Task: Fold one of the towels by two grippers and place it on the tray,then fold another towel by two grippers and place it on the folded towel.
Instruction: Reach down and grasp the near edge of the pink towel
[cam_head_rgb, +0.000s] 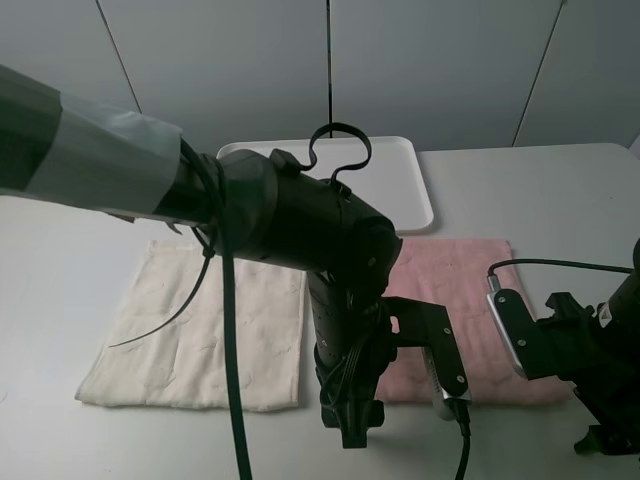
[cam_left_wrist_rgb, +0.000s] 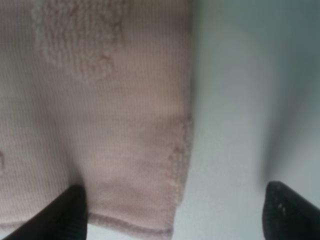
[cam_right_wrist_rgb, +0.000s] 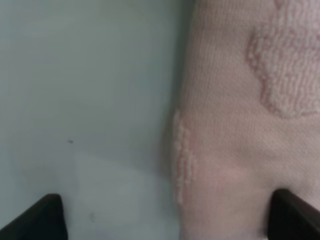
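Observation:
A pink towel (cam_head_rgb: 450, 270) lies flat on the table at the right, and a cream towel (cam_head_rgb: 200, 320) lies flat to its left. My left gripper (cam_head_rgb: 352, 432) is open, low over the pink towel's near left corner (cam_left_wrist_rgb: 135, 165). In the left wrist view one finger (cam_left_wrist_rgb: 70, 210) is over the cloth and the other over bare table, the gripper (cam_left_wrist_rgb: 175, 215) straddling the edge. My right gripper (cam_head_rgb: 608, 440) is open at the near right corner. In the right wrist view it (cam_right_wrist_rgb: 170, 220) straddles the pink towel's (cam_right_wrist_rgb: 240, 125) side edge the same way.
A white tray (cam_head_rgb: 410, 190) stands at the back centre, behind the towels, partly hidden by the left arm. The left arm and its cables cross the middle of the exterior view. Bare white table (cam_head_rgb: 540, 190) lies at the back right.

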